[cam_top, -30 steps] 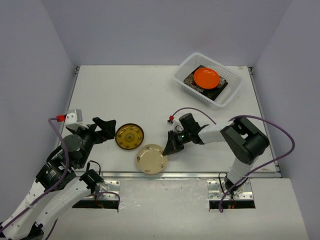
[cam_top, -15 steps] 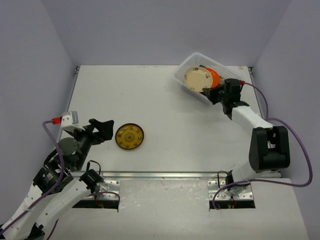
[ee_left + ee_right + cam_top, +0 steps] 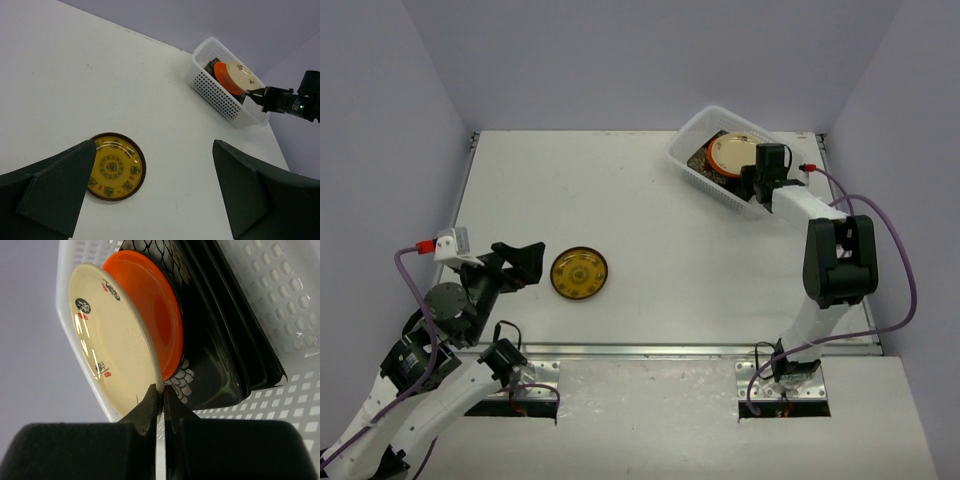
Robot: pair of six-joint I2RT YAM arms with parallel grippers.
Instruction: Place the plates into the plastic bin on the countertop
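The plastic bin stands at the back right of the countertop. My right gripper is shut on the rim of a round cream plate, holding it tilted over the bin. Its jaws pinch the plate's lower edge. Under it an orange plate lies on stacked black floral plates. A brown-yellow patterned plate lies flat on the countertop at the front left. My left gripper hovers open just left of that plate, holding nothing.
Walls enclose the countertop on three sides. A metal rail runs along the front edge by the arm bases. The bin's slotted wall faces the left arm. A purple cable loops beside the right arm.
My right arm has carried the cream plate from the front middle of the countertop to the bin and brought it down over the orange plate. The left gripper drifted slightly left.
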